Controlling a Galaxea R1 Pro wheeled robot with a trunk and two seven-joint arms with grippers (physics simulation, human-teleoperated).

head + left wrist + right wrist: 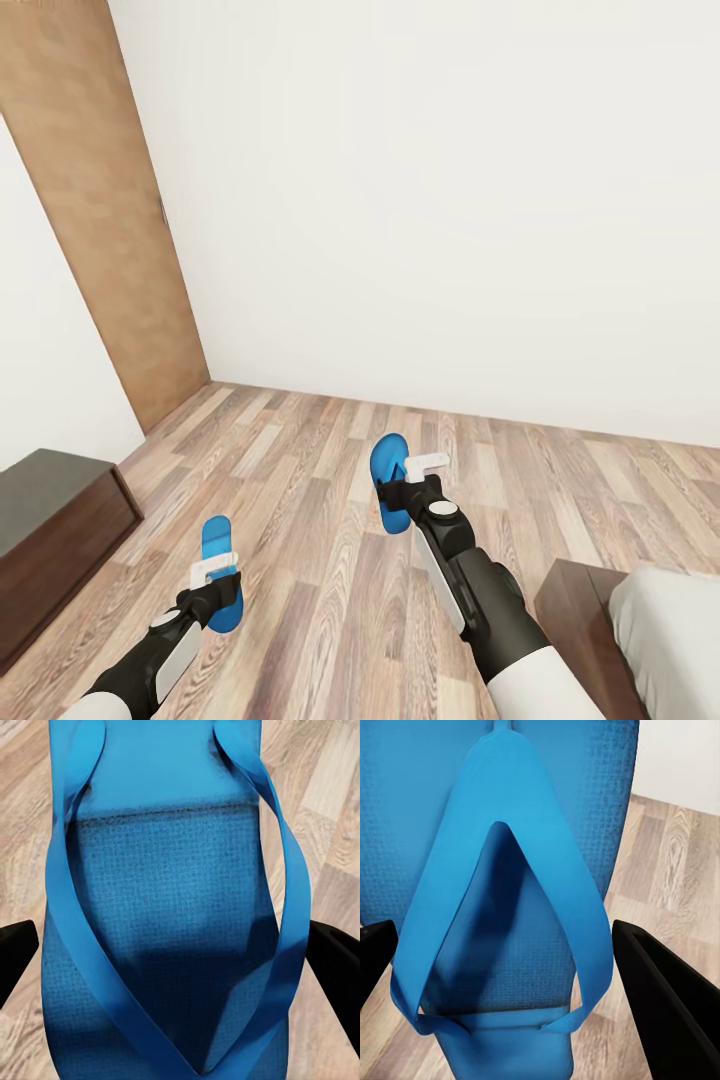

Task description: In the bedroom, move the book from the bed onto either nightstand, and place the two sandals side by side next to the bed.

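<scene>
Left gripper (214,572) clasps one sandal (220,572); right gripper (412,478), at one o'clock, clasps the other sandal (388,480). Neither is placed beside the bed (668,630); book unseen.

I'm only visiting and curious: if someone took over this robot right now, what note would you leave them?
Left gripper: shut on one blue sandal, held over the wood floor.
Right gripper: shut on the other sandal, held farther forward.
Bed corner is at the robot's right.
Done: both sandals picked up.
Left: set them side by side next to the bed; then the book to a nightstand.
</scene>
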